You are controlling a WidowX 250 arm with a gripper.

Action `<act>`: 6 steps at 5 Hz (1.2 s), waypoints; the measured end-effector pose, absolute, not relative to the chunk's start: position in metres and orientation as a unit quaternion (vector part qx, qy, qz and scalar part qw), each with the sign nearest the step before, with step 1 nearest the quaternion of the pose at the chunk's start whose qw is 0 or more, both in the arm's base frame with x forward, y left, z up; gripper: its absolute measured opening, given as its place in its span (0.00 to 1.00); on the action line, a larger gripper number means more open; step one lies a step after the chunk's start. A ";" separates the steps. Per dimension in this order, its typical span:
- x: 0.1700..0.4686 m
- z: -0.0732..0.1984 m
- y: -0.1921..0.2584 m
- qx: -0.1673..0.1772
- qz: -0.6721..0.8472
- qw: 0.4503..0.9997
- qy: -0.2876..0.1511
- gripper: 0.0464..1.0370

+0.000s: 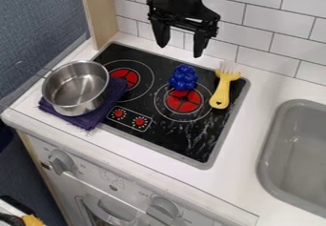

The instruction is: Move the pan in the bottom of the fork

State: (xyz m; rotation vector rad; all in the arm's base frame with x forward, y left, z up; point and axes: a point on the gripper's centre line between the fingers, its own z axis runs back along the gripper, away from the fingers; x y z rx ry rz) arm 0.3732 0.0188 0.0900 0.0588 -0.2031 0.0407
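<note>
Tool (180,51): open, fingers spread apart, nothing between them, above the back edge of the stove top (181,137). Pan (75,87): upright on a purple cloth (113,94), near the left edge of the counter (219,179), cloth overlapping the stove top's left edge. Fork (221,89): yellow, lying at the stove top's back right corner, tines toward the wall. Bumpy blue toy (183,77): left of the fork, apart from it, at the right burner's back side

Grey rounded sink (268,146): cut by right edge. Dark purple cloth (90,119), left: partly under silver metal pan (77,87). Yellow item (32,220), lower-left corner: cropped, unclear.
</note>
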 end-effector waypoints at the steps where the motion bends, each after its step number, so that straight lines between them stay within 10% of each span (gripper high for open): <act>1: 0.371 0.079 0.018 0.026 0.019 0.996 -0.086 0.96; 3: 0.335 0.095 0.043 -0.005 0.046 0.995 -0.089 0.96; 6: 0.282 0.066 0.097 0.037 0.101 0.994 -0.014 0.96</act>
